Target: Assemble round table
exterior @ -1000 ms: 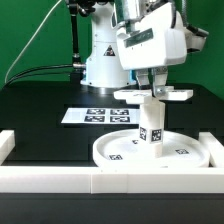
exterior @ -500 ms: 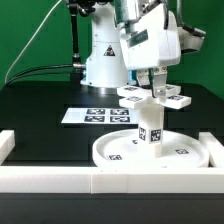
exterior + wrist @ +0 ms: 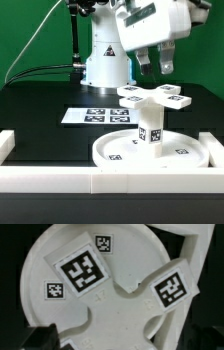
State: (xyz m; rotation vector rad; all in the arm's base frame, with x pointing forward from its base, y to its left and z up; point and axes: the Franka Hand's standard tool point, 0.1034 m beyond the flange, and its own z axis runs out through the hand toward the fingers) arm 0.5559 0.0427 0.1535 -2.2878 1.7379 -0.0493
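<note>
The round table stands part-built. The large white disc lies flat against the front wall. The short cylinder leg stands upright on it, and the cross-shaped piece sits on top of the leg. My gripper hangs a little above the cross-shaped piece, open and empty, clear of it. In the wrist view the cross-shaped piece fills the picture with its square tags, and the disc lies behind it.
The marker board lies flat on the black table behind the disc. A white wall runs along the front edge, with raised ends at both sides. The arm's white base stands at the back.
My gripper has let go of the cross-shaped piece and risen above it. The piece stays on top of the leg.
</note>
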